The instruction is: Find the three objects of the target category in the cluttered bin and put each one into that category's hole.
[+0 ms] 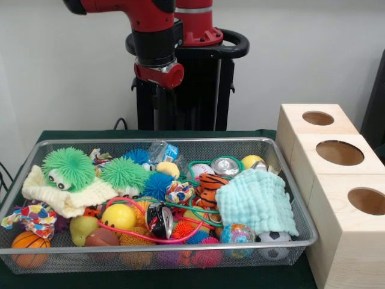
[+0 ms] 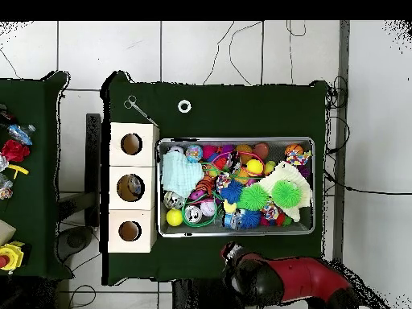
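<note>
Desk under green cloth carries the bin and, touching its end, a row of three wooden boxes, each with a round hole on top. The arm hangs drawn back above the bin's far side; its lower end shows in the front view, but the hand itself is not clear in either view, so I cannot tell whether it is open or closed.

The bin is stiff wire mesh, likely light for its size, and is not the thing to lift; the picking is inside it. The target category is not stated, so which three objects count cannot be told.

Largest in the pile, the cream knit cloth and the mint cloth are limp and would bunch; pinch a raised fold. They also cover things, so moving them aside may be needed. The green spiky balls look soft and squashy, easy to squeeze across the middle. The basketball, yellow ball and football are smoother and may roll or slip; grip across the widest part. A red cord loops through the pile and could snag a lift.
</note>
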